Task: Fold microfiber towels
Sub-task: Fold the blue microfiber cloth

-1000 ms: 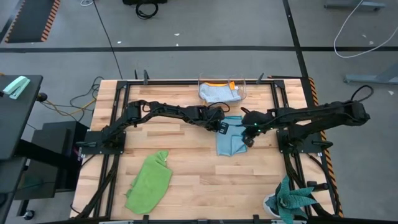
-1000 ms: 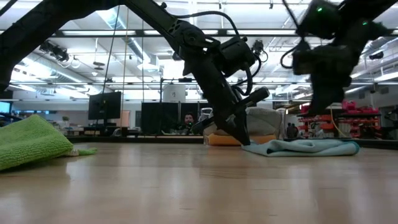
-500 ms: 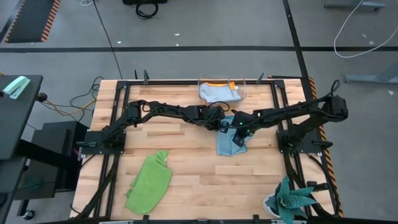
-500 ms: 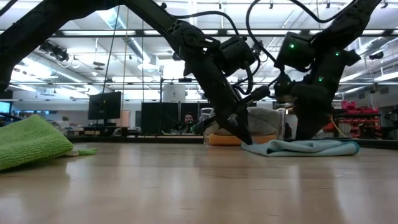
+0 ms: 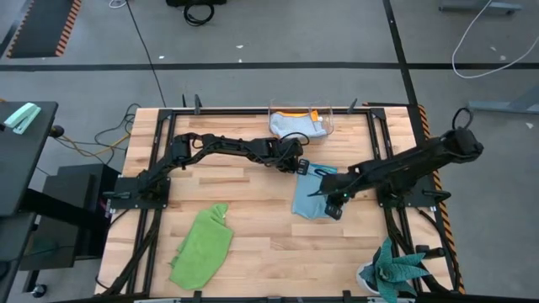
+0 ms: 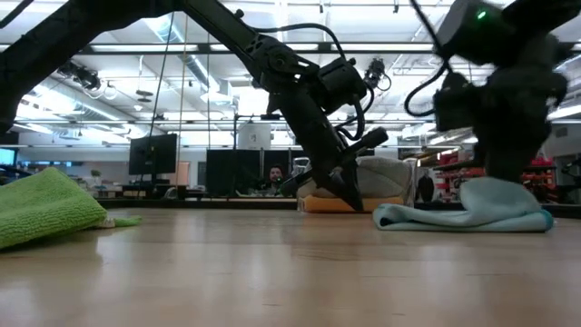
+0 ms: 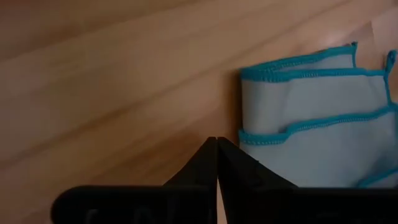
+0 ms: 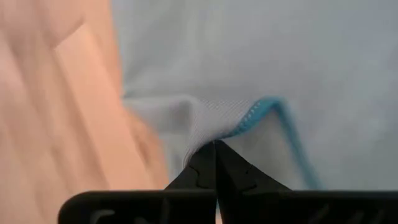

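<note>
On the wooden table (image 5: 253, 219) the light blue towel (image 5: 310, 195) lies mid-right, long axis running front to back. The right gripper (image 5: 335, 207) sits at its near edge, pinched tight on a hem; the left gripper (image 5: 301, 168), clamped empty, rests at the far corner.

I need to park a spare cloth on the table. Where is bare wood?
Bare: the middle between the lime green towel and light blue towel, and the front strip toward the plant. Crowded: around both grippers and the clear box.
</note>
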`<state>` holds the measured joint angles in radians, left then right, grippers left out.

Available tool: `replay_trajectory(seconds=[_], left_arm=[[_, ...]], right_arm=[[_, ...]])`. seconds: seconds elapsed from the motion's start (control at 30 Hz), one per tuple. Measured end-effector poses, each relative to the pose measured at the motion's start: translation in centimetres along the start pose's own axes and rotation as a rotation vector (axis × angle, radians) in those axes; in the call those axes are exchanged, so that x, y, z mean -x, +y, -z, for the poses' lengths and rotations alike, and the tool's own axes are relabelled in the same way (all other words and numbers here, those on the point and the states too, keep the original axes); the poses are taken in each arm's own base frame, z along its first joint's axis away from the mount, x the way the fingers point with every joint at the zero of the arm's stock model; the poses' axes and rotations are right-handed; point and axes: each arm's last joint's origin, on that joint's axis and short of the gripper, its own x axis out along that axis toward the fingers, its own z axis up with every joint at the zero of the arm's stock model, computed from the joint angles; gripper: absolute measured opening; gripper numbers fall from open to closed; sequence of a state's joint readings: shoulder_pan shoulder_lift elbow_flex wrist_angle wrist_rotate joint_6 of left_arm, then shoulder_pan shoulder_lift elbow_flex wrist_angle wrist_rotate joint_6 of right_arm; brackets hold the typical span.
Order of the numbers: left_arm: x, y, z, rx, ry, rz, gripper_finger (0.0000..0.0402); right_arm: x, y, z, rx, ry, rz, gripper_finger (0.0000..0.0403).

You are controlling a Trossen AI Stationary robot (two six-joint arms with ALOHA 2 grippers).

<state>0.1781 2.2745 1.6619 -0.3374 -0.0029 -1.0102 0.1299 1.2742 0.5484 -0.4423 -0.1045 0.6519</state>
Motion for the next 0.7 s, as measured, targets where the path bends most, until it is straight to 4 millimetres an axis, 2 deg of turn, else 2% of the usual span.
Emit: replay_trajectory(seconds=[0.17,0.4,0.53,0.7], left_arm=[[0.0,0.0,-0.1,-0.007,0.002,0.004,0.0007],[0.0,0.0,-0.2,-0.007,0.012,0.011,0.0031],[0.0,0.0,0.0,-0.019,0.050,0.035,0.0029],[0.4,-0.1,0.3,-0.051,0.142,0.073,0.0015]], right_arm=[[0.5,1.3,1.8,0.014,0.051,-0.007,0.0000],[0.5,3.1,4.9,0.090,0.160,0.011,0.0000],[0.6,3.4,5.5,0.092,0.170,0.015,0.0000],[1.5,3.3,5.4,0.105,0.115,0.005,0.0002]])
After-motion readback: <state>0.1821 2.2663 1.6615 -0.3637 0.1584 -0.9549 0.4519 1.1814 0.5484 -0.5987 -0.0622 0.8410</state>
